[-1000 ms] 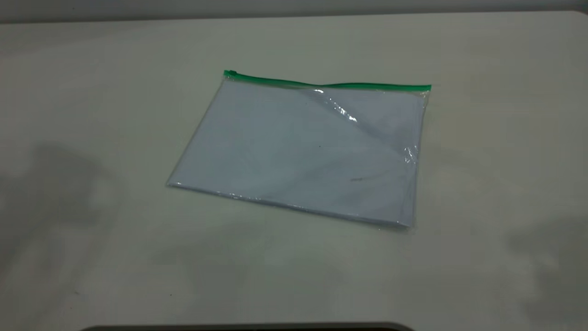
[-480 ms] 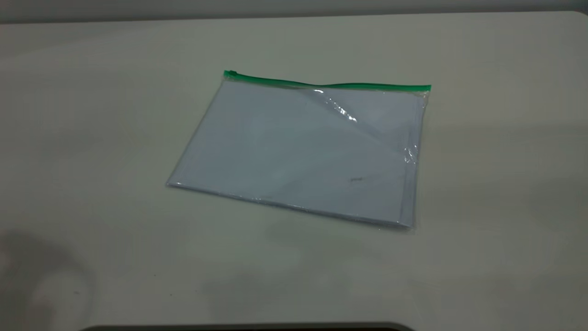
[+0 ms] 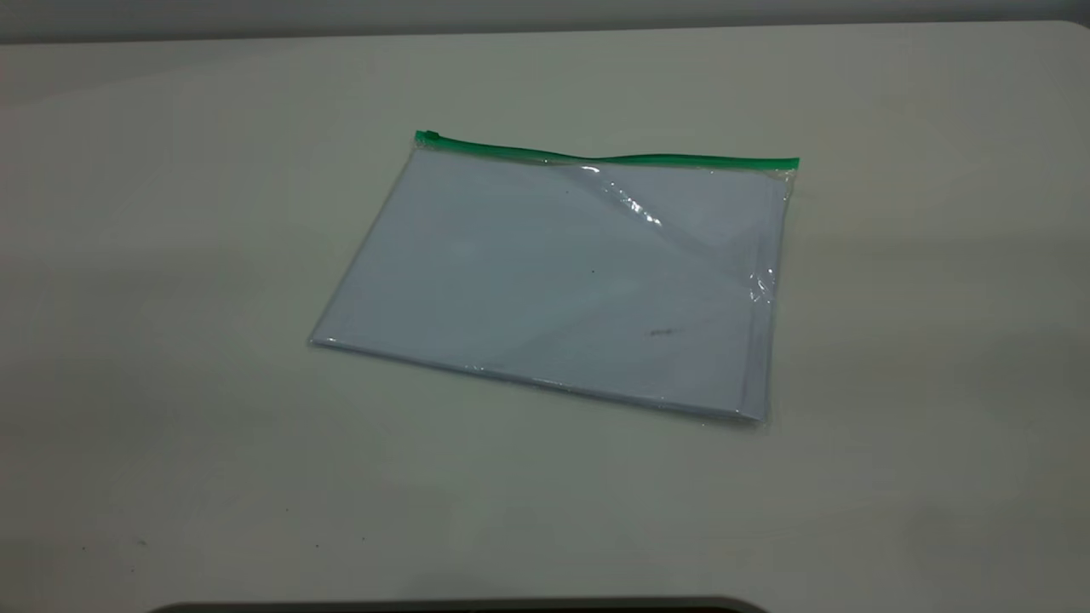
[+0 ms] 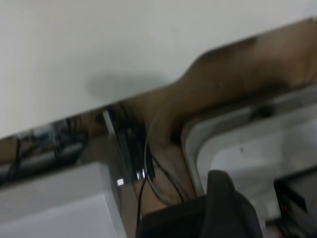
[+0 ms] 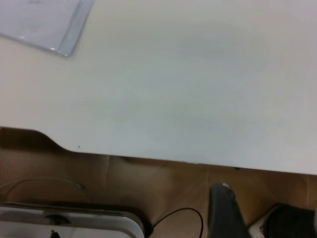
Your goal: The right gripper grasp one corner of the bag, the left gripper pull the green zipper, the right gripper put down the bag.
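The bag (image 3: 562,281) lies flat on the table, pale bluish-white with glossy wrinkles. The green zipper (image 3: 609,157) runs along its far edge, with the slider tab (image 3: 428,136) at the left end. One corner of the bag also shows in the right wrist view (image 5: 49,25). Neither gripper is in the exterior view. My left gripper (image 4: 223,203) shows only as a dark blurred shape beyond the table's edge, over the floor. My right gripper (image 5: 223,213) is also off the table's edge, well away from the bag.
The pale table (image 3: 170,255) has bare surface all round the bag. Past its edge the wrist views show brown floor, black cables (image 4: 146,173) and a grey-white box (image 5: 69,218). A dark curved edge (image 3: 460,606) lies at the near side.
The dark shadows at the table's left and right sides have withdrawn and faded. The bag has not moved.
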Robot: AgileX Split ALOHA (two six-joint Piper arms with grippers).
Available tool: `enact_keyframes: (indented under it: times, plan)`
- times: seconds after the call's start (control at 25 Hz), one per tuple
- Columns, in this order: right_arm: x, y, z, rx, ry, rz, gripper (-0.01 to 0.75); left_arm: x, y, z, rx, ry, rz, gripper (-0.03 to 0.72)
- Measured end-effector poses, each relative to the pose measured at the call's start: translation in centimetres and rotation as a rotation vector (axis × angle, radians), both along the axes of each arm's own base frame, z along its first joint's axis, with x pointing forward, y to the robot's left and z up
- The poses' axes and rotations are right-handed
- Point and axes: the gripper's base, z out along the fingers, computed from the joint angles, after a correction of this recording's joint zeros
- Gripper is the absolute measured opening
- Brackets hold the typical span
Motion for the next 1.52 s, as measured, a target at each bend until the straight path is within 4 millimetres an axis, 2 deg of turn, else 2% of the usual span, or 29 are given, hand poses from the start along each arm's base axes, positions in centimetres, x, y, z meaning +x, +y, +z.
enact_keyframes:
  times: [0.36, 0.68, 0.88, 1.12, 1.32, 1.52]
  plan:
    - [0.0, 0.0, 0.0, 0.0, 0.0, 0.006, 0.394, -3.5, 0.4, 1.3, -0.029, -0.253, 0.005, 0.514]
    - [-0.1, 0.0, 0.1, 0.001, -0.009, 0.006, 0.347, -6.6, 0.7, 1.7, -0.051, -0.461, 0.006, 0.514]
    - [-2.5, -0.5, 0.8, 0.026, -0.177, -0.028, 0.315, -8.4, 0.6, 1.6, -0.038, -0.582, 0.124, 0.514]
    - [-6.3, -1.0, 1.1, 0.061, -0.431, -0.042, 0.268, -8.7, 0.4, 1.5, -0.026, -0.605, 0.199, 0.514]
    - [-6.5, -1.1, 1.0, 0.05, -0.438, -0.078, 0.236, -8.7, 0.4, 1.5, -0.026, -0.605, 0.199, 0.514]
    - [-6.5, -1.1, 1.0, 0.049, -0.439, -0.079, 0.236, -8.7, 0.4, 1.5, -0.026, -0.605, 0.199, 0.514]
